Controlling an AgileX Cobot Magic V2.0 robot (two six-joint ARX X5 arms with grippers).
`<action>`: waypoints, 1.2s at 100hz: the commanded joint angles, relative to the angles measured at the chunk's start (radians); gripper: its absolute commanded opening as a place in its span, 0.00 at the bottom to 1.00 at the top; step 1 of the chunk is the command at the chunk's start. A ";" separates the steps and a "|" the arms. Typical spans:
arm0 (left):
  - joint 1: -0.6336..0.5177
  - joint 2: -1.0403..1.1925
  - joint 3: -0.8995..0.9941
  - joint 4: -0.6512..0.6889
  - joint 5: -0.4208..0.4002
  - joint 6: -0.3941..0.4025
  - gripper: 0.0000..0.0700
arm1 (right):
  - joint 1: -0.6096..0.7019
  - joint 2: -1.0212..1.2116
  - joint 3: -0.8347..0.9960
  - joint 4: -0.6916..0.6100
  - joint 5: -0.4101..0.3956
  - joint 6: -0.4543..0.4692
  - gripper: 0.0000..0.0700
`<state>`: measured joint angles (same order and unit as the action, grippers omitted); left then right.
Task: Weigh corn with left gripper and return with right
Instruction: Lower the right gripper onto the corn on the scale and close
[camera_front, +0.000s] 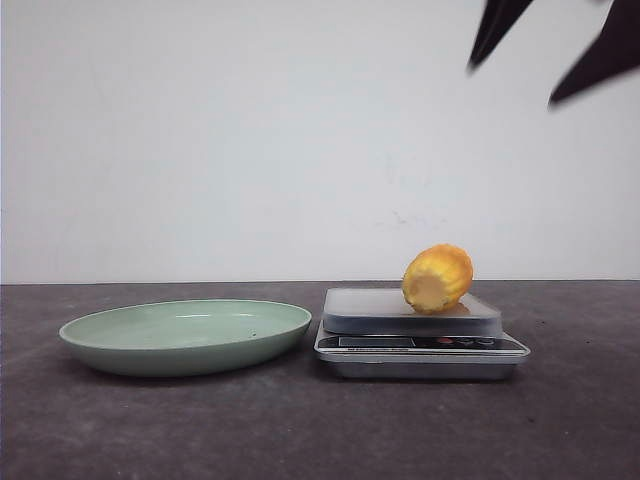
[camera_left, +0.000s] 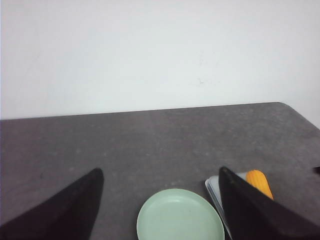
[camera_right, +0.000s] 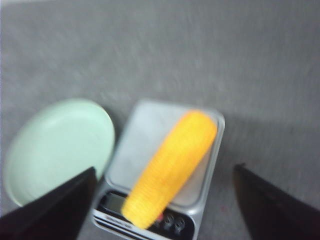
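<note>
Corn (camera_front: 437, 278) lies on the scale (camera_front: 420, 345); both claws, left (camera_left: 160, 210) and right (camera_right: 165, 210), spread wide, seemingly empty

Dark grey speckled table (camera_front: 560, 420) fills lower part of front view, meeting a white wall (camera_front: 250, 130) behind. Two things sit directly on it: a pale green shallow plate (camera_front: 120, 352) at lower left of frame, and a silver kitchen scale (camera_front: 420, 345) w/ grey platform at lower centre-right, just beside plate's right rim, not touching as far as seen. Left wrist view shows the table's rounded corner at the frame's right edge.
</note>
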<state>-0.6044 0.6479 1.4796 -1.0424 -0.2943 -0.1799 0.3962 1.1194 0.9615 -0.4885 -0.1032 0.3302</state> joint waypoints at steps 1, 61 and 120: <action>-0.006 -0.024 0.015 -0.017 -0.012 -0.023 0.62 | 0.014 0.087 0.018 0.018 0.010 0.023 0.89; -0.006 -0.074 -0.061 -0.148 -0.019 -0.046 0.62 | 0.211 0.426 0.018 0.187 0.223 0.126 0.88; -0.006 -0.074 -0.073 -0.147 -0.019 -0.046 0.62 | 0.186 0.431 0.018 0.211 0.236 0.161 0.00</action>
<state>-0.6044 0.5667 1.3964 -1.1988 -0.3115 -0.2245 0.5743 1.5322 0.9619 -0.2794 0.1314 0.4763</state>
